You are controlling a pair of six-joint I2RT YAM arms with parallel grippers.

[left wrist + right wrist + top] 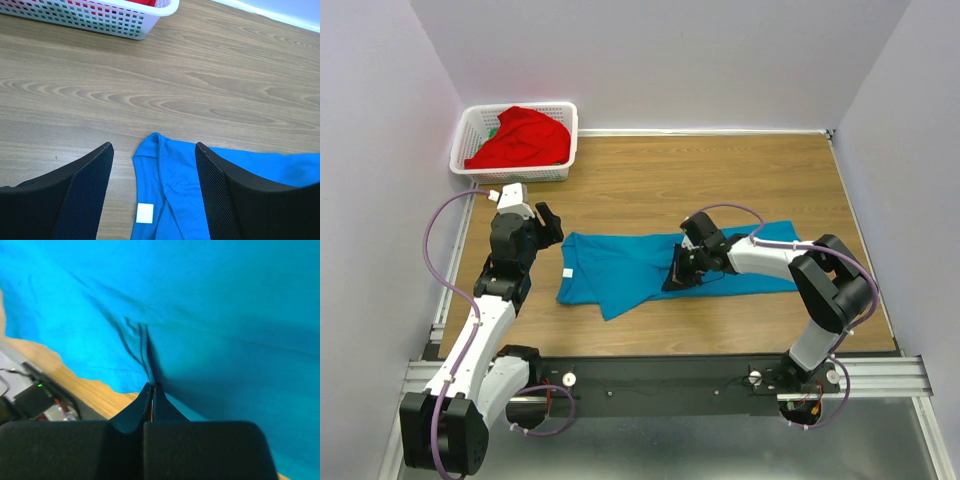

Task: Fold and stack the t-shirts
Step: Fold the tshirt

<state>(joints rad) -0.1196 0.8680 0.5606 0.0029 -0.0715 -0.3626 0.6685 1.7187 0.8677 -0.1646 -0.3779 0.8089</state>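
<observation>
The right gripper is pinched shut on a raised ridge of the teal-blue t-shirt, which lies lengthwise across the middle of the desk, nearer its front edge and uneven along its near side. The left gripper hovers wide open and empty over the collar end, with the white label between its fingers in the wrist view. The bright red t-shirt lies heaped in the white basket at the desk's far left corner. The step in hand looks like a fold of the teal shirt. To do it well, the pinch should lift just clear of the cloth beneath and carry the layer straight across, while the left gripper pins the collar end against dragging. Whether one layer or two is pinched cannot be told
</observation>
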